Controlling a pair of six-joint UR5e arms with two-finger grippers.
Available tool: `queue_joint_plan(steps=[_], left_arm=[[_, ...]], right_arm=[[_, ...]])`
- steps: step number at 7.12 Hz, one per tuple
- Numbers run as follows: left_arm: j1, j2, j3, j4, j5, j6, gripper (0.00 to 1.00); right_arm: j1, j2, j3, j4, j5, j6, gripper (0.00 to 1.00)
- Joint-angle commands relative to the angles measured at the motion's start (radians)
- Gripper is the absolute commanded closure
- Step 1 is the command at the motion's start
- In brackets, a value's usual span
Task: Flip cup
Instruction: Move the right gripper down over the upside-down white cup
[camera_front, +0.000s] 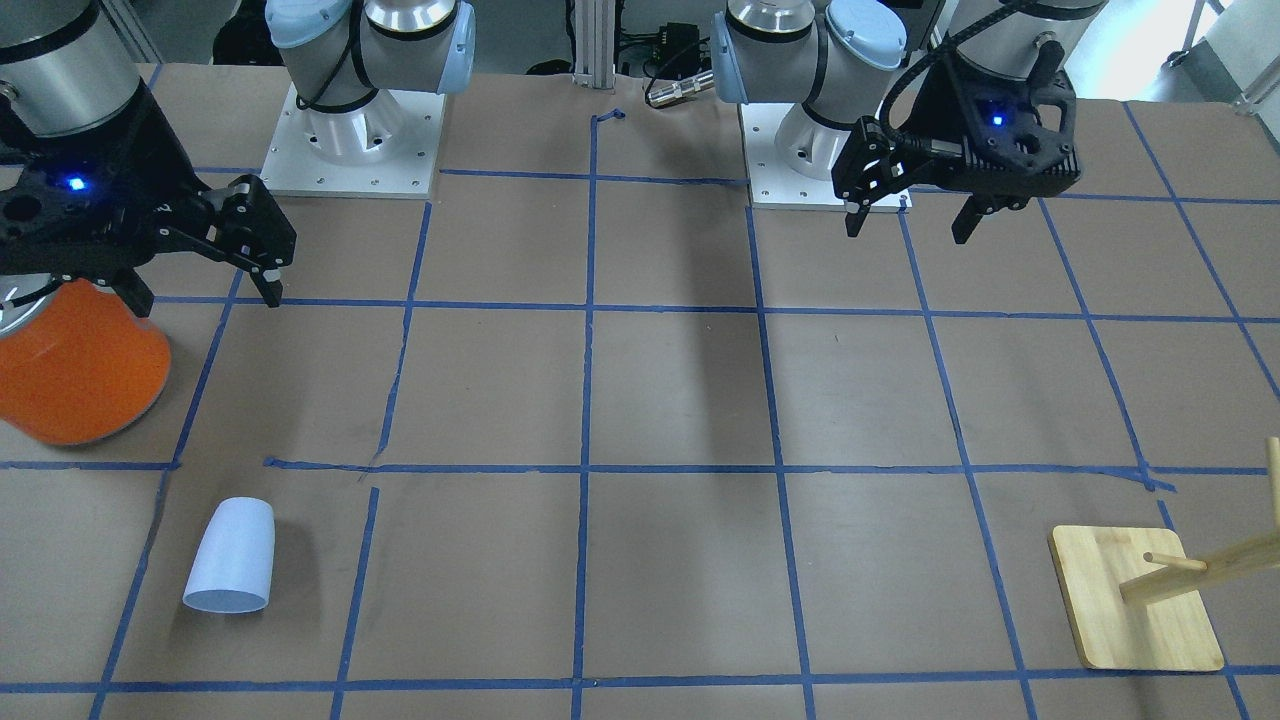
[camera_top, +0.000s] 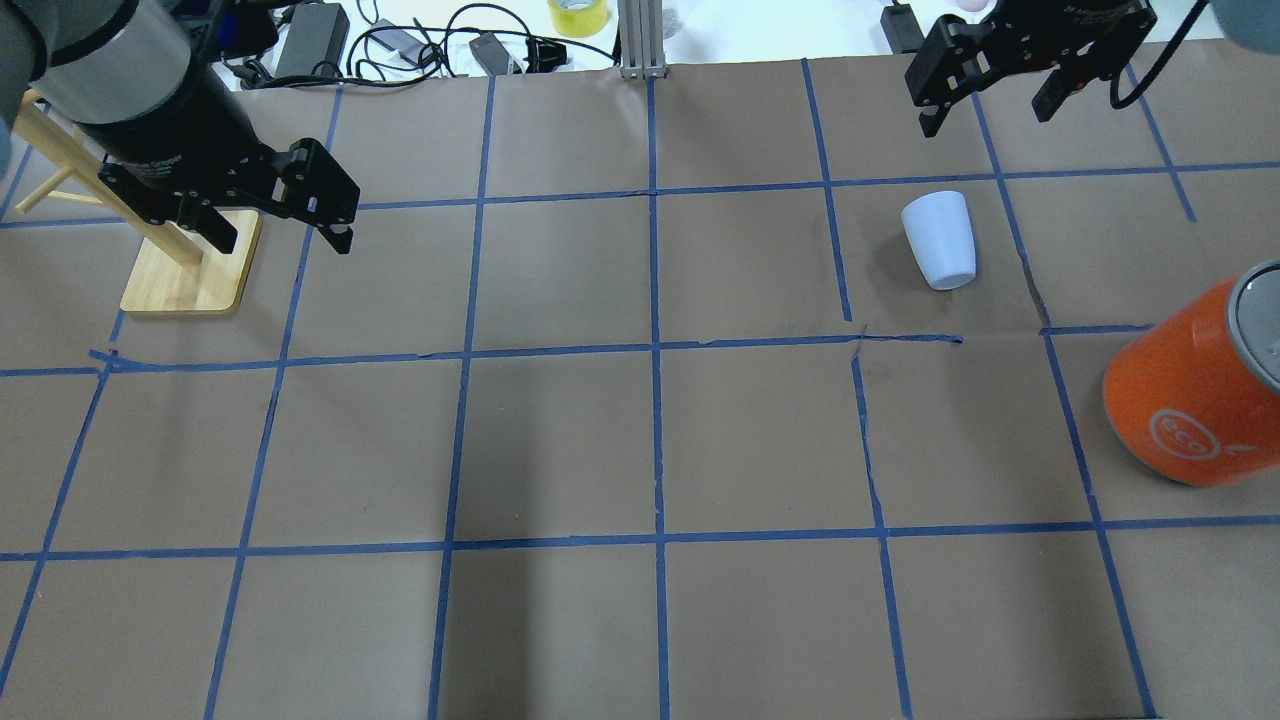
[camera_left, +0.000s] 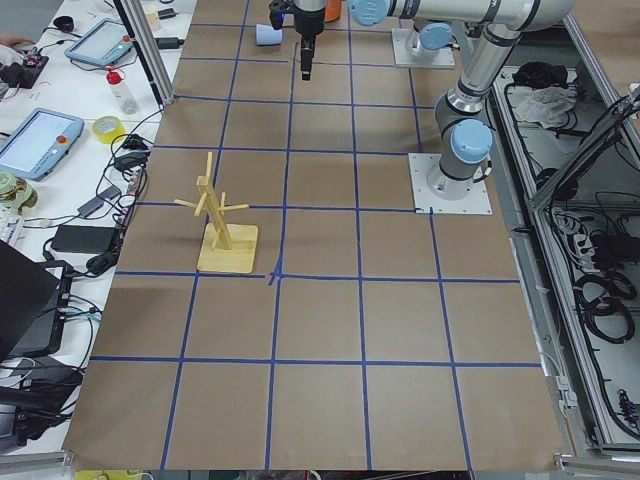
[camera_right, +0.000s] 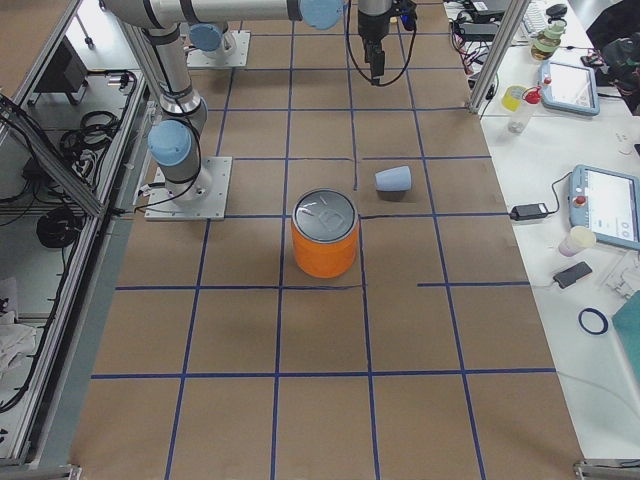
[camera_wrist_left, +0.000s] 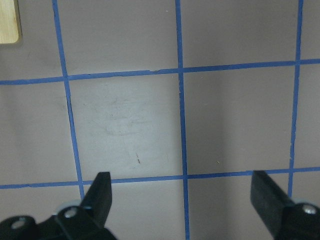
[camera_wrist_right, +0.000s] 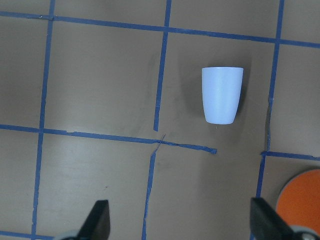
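The cup (camera_top: 940, 240) is a small pale blue-white tumbler lying on its side on the brown paper, rim pointing away from the robot's base. It also shows in the front view (camera_front: 232, 558), the right side view (camera_right: 393, 179) and the right wrist view (camera_wrist_right: 222, 95). My right gripper (camera_top: 985, 118) is open and empty, hanging above the table clear of the cup; its fingers (camera_wrist_right: 100, 220) frame the bottom of its wrist view. My left gripper (camera_top: 283, 238) is open and empty, far from the cup, over bare paper (camera_wrist_left: 125, 125).
A large orange can (camera_top: 1195, 400) with a silver top stands on the robot's right, close to the cup and partly under the right gripper in the front view (camera_front: 80, 370). A wooden peg rack (camera_top: 190, 270) stands beside the left gripper. Blue tape lines grid the table.
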Motion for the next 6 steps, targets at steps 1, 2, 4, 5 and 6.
queue_joint_plan(steps=[1,2,4,5,6], left_arm=[[0.0,0.0,0.0,0.0,0.0,0.001,0.0],[0.0,0.0,0.0,-0.001,0.0,0.001,0.0],[0.0,0.0,0.0,-0.001,0.0,0.002,0.0],[0.0,0.0,0.0,-0.001,0.0,0.003,0.0],[0.0,0.0,0.0,-0.001,0.0,0.003,0.0]], right_arm=[[0.001,0.0,0.001,-0.001,0.002,0.0,0.0],[0.001,0.001,0.001,-0.002,0.001,0.0,0.0],[-0.002,0.003,-0.004,0.007,-0.012,-0.003,0.0],[-0.005,0.008,-0.012,0.005,-0.012,-0.003,0.0],[-0.013,0.018,-0.025,-0.002,-0.013,-0.011,0.0]])
